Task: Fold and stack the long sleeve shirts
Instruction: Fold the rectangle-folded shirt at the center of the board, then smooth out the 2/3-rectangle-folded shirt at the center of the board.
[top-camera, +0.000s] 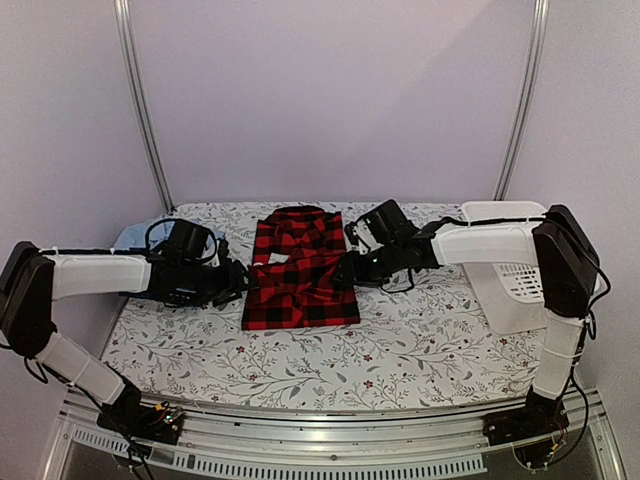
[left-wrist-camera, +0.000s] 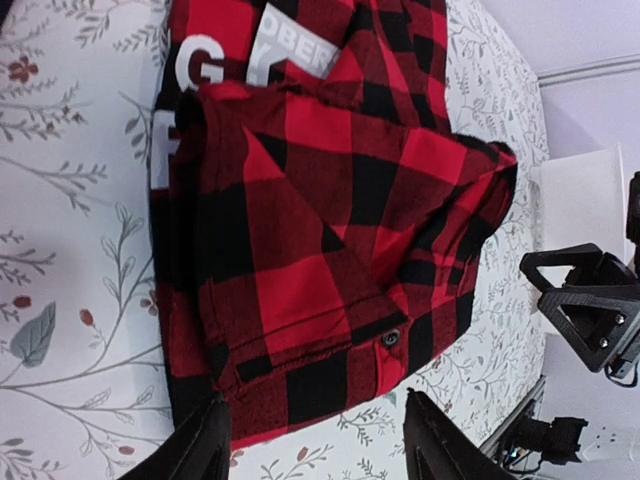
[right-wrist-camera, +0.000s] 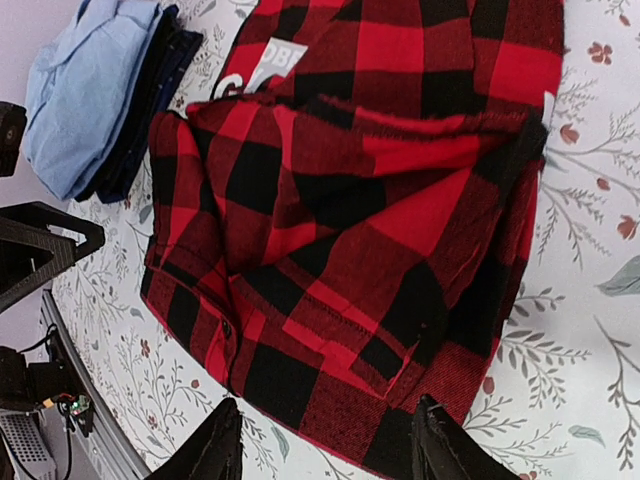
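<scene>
The red-and-black checked flannel shirt (top-camera: 300, 270) lies partly folded in the middle of the table, sleeves laid over its body, with white lettering on a black patch (left-wrist-camera: 200, 60) showing. My left gripper (top-camera: 238, 284) is open at its left edge, jaws wide just outside the hem in the left wrist view (left-wrist-camera: 313, 400). My right gripper (top-camera: 347, 272) is open at its right edge, jaws wide over the hem in the right wrist view (right-wrist-camera: 328, 400). Neither holds anything. The light blue collared shirt (right-wrist-camera: 85, 90) lies folded on the dark navy garment (right-wrist-camera: 150, 100) at the back left.
A white plastic basket (top-camera: 510, 270) stands at the table's right edge, under the right arm. The flowered tablecloth (top-camera: 330, 360) covers the table. Metal frame posts (top-camera: 140, 100) stand at the back corners.
</scene>
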